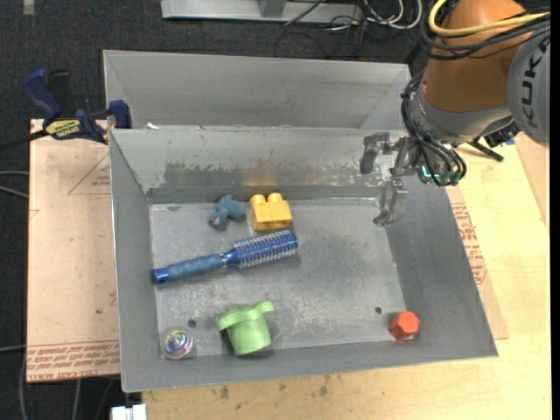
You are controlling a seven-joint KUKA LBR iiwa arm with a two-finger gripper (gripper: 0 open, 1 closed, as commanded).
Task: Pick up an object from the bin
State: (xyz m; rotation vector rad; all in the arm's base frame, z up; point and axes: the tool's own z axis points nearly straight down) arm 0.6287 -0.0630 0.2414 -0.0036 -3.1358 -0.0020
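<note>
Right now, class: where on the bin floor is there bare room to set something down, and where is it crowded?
Bare floor runs between the blue hairbrush and the right wall, down to the orange piece. The left half is crowded: yellow block, blue figure, green cup, shiny top.

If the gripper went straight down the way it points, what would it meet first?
Probably bare floor of the bin, near its right wall; nothing lies under the gripper, though depth is unclear.

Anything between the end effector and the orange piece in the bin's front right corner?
Nothing. The camera view shows only bare bin floor between end effector and orange piece.
</note>
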